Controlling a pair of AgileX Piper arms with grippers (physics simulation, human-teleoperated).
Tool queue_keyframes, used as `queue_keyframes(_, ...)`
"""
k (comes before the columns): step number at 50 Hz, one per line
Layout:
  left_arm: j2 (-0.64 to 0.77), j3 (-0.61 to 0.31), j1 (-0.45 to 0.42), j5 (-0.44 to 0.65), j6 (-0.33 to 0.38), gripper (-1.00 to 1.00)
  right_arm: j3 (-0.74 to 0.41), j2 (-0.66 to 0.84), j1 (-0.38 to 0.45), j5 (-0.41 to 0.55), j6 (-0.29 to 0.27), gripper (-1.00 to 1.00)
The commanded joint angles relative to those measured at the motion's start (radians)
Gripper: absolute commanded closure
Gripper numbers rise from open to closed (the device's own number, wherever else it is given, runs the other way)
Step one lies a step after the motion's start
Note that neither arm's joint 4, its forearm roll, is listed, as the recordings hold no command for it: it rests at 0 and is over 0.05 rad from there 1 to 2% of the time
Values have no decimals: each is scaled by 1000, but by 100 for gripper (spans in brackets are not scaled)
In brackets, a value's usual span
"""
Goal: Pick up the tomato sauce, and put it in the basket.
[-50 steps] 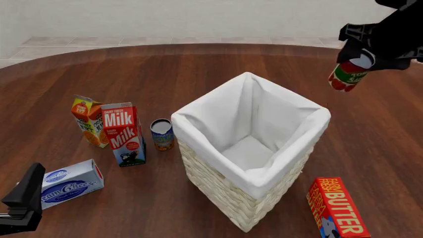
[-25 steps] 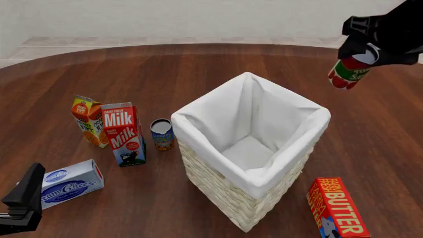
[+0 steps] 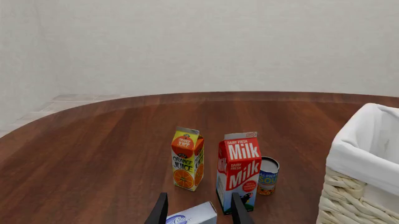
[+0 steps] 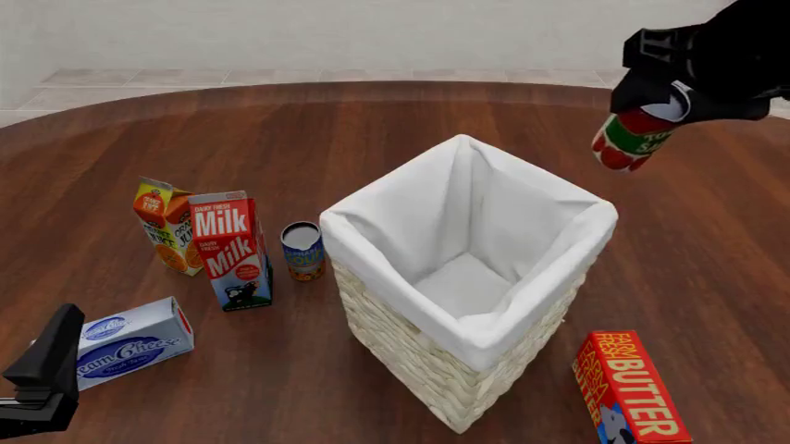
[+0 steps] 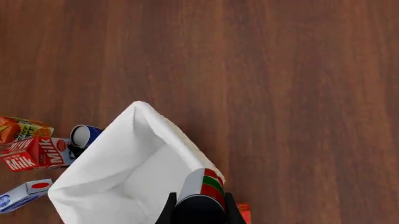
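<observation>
The tomato sauce (image 4: pixel 632 141) hangs in the air, tilted, its silvery top pinched in the right hand (image 4: pixel 667 100), well above the surface and just beyond the far right corner of the basket (image 4: pixel 408 342). In the right wrist view the can (image 5: pixel 203 185) sits clamped between the two fingers (image 5: pixel 168 211), with the basket's white cloth lining (image 5: pixel 106 154) open below and beside it. The basket stands upright near the middle of the wooden surface (image 4: pixel 309 129). Left of it stand a blue-and-orange can (image 4: pixel 302 250), just beside the basket wall, then a milk carton (image 4: pixel 231 250) and an orange juice carton (image 4: pixel 165 225), all upright. A cream cheese box (image 4: pixel 129 340) lies flat at the near left, and a butter box (image 4: pixel 630 387) lies at the near right of the basket. The left hand (image 4: pixel 43 375) rests low at the near left edge, next to the cream cheese box; its fingers (image 3: pixel 160 211) stand spread apart with nothing between them
</observation>
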Motion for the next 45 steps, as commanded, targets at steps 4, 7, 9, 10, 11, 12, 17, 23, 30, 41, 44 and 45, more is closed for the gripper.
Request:
queue_keyframes(4,-1,1,-1,-2,3,-100,-11,-2,96,12,15,100)
queue_keyframes(7,-1,1,-1,-2,3,-100,-15,2,107,15,13,100)
queue_keyframes(9,-1,1,-1,-2,3,-100,-21,7,119,15,9,100)
queue_keyframes(10,-1,1,-1,-2,3,-100,-19,9,121,15,7,100)
queue_keyframes(11,-1,1,-1,-2,3,-100,-20,12,125,16,2,100)
queue_keyframes(12,-1,1,-1,-2,3,-100,-27,19,137,13,6,100)
queue_keyframes(17,-1,1,-1,-2,3,-100,-33,34,166,7,7,100)
queue_keyframes(23,-1,1,-1,-2,3,-100,-26,48,211,-14,21,100)
queue_keyframes(30,-1,1,-1,-2,3,-100,-46,67,234,-15,19,100)
queue_keyframes(41,-1,1,-1,-2,3,-100,-18,86,283,-45,19,100)
queue_keyframes(44,-1,1,-1,-2,3,-100,-17,89,290,-46,15,100)
queue_keyframes(45,-1,1,-1,-2,3,-100,-12,89,293,-49,13,100)
